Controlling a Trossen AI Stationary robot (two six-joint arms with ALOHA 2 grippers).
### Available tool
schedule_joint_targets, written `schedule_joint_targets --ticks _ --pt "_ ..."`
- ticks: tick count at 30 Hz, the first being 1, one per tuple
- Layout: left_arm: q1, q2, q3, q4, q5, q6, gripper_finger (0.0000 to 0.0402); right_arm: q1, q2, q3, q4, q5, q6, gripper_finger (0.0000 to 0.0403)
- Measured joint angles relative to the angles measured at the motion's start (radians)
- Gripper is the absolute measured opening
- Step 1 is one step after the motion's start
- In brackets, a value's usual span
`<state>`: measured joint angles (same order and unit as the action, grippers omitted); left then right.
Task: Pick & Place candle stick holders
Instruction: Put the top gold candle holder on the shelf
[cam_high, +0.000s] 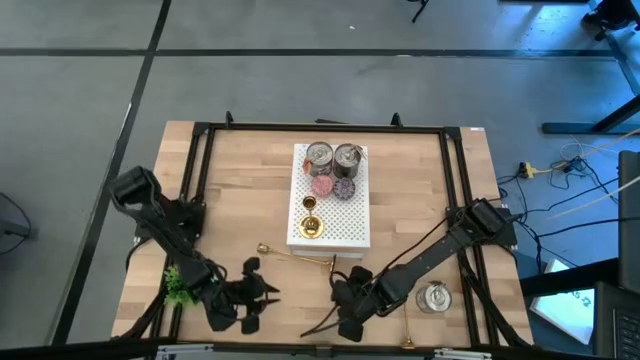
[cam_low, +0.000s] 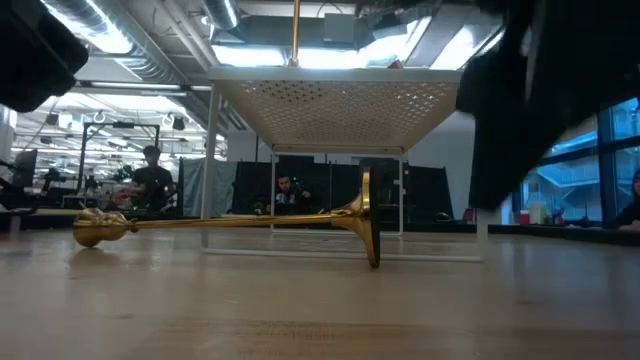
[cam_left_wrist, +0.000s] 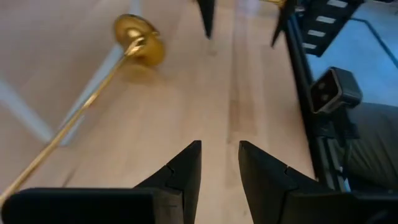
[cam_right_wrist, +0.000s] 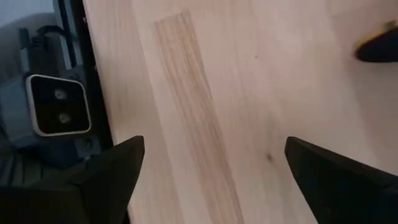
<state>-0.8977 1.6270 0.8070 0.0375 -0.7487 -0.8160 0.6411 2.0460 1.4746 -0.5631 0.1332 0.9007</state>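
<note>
Seeing a long polished brass candle stick holder lying flat on the pale wood-grain tabletop, flared base by the white perforated stand | shorter gold one upright on the stand | left gripper jaws slightly parted, empty | right gripper jaws wide, empty.
</note>
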Motion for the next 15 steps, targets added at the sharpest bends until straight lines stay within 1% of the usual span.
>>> schedule_joint_targets --ticks 3,6,8,11,15 --pt "-0.007 0.051 0.000 0.086 -0.016 0.039 0.0102 -0.005 0.000 0.099 -0.161 0.002 -0.003 0.0392" --pt "-0.007 0.093 0.000 0.131 -0.028 0.052 0.0102 -0.005 0.000 0.202 -0.290 0.061 -0.003 0.0392" --pt "-0.005 0.109 0.000 0.142 -0.031 0.043 0.0102 -0.006 0.000 0.253 -0.336 0.117 -0.008 0.0392" --pt "-0.002 0.125 0.000 0.145 -0.051 0.017 0.0102 -0.016 0.000 0.292 -0.309 0.196 -0.061 0.0392" --pt "-0.007 0.125 0.000 0.145 -0.061 -0.008 0.0102 -0.044 0.015 0.286 -0.229 0.211 -0.250 0.0391"
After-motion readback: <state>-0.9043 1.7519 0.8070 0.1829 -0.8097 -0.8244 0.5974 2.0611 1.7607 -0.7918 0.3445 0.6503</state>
